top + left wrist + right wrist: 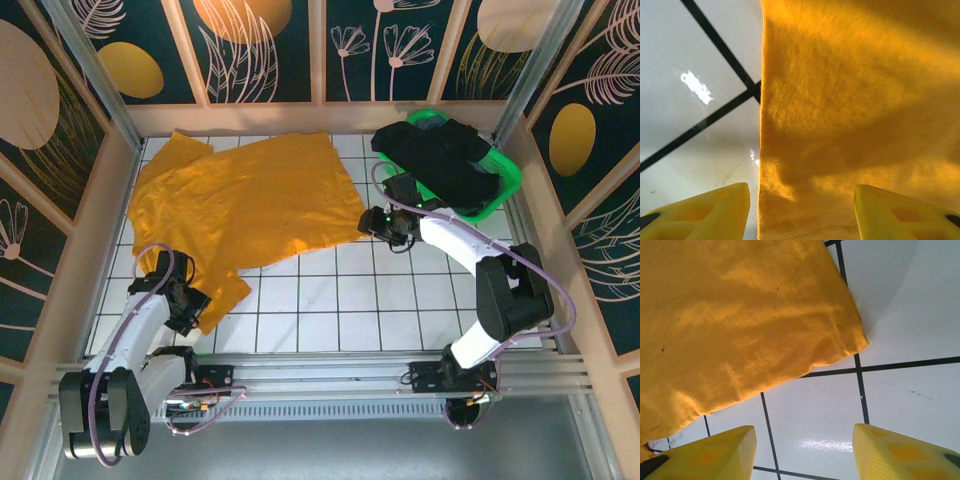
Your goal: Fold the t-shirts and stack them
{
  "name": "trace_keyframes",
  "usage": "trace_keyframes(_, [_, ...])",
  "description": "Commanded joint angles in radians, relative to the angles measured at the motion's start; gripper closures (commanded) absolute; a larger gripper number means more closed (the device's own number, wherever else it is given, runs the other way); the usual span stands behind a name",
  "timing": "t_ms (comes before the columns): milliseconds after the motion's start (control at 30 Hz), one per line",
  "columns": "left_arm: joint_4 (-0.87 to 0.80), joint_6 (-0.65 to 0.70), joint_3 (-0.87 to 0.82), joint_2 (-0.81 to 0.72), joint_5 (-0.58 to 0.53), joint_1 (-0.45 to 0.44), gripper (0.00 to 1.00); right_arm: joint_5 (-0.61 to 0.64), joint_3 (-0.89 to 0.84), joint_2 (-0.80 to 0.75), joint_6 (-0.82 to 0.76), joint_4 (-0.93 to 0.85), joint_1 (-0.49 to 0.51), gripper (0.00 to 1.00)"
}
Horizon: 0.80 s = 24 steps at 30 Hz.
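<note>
The mustard orange-yellow t-shirt (245, 205) lies spread flat across the left and middle of the white tiled floor (340, 300). The black t-shirt (440, 160) is heaped in the green basket. My left gripper (188, 300) hovers at the shirt's near left sleeve, open, with the cloth's edge (840, 125) between its yellow fingers (710, 212). My right gripper (372, 225) stands open just off the shirt's near right corner (847, 335), its fingers (715, 450) over bare tile.
The green plastic basket (505, 185) sits at the back right against the wall. Wooden-framed panels close in the floor on the left, back and right. A metal rail (330, 375) runs along the near edge by the arm bases.
</note>
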Motion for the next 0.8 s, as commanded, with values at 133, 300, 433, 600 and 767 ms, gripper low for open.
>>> trace_keyframes(133, [0.117, -0.109, -0.091, 0.078, 0.073, 0.000, 0.50, 0.045, 0.020, 0.031, -0.027, 0.011, -0.005, 0.46])
trace_keyframes(300, [0.250, -0.181, -0.122, 0.165, 0.091, -0.001, 0.72, 0.060, 0.015, 0.053, -0.006, 0.020, -0.030, 0.47])
trace_keyframes(433, [0.220, -0.190, -0.052, 0.158, 0.020, -0.002, 1.00, 0.075, 0.003, 0.066, 0.042, 0.052, -0.060, 0.48])
trace_keyframes(600, [0.145, -0.189, 0.033, 0.119, -0.046, -0.001, 1.00, 0.111, 0.020, 0.108, 0.121, 0.090, -0.068, 0.50])
trace_keyframes(767, [0.141, -0.207, 0.037, 0.099, -0.046, -0.001, 1.00, 0.132, 0.095, 0.189, 0.128, 0.056, -0.043, 0.51])
